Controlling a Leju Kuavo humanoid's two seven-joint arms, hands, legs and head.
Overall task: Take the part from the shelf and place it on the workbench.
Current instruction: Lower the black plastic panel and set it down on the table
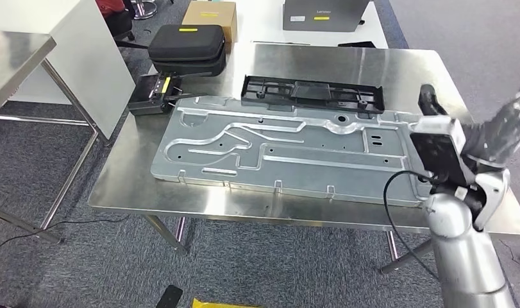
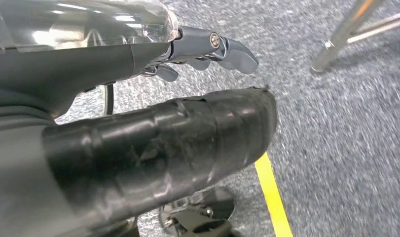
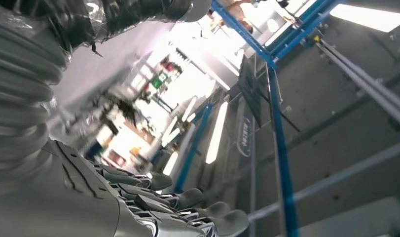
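Already flat across the workbench (image 1: 372, 61), the stamped metal part (image 1: 289, 151) looks stiff, broad and sharp-edged, best gripped at its long rims, while the right hand (image 3: 178, 210) and left hand (image 2: 207, 49) hold nothing, fingers loosely extended.

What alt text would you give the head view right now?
A large stamped metal panel lies flat on a steel workbench, with a black plastic frame just behind it. The robot's right arm rises at the bench's right end; a black case sits at the far left corner.

Grey carpet (image 1: 65, 256), seemingly yellow floor line (image 2: 272, 197)
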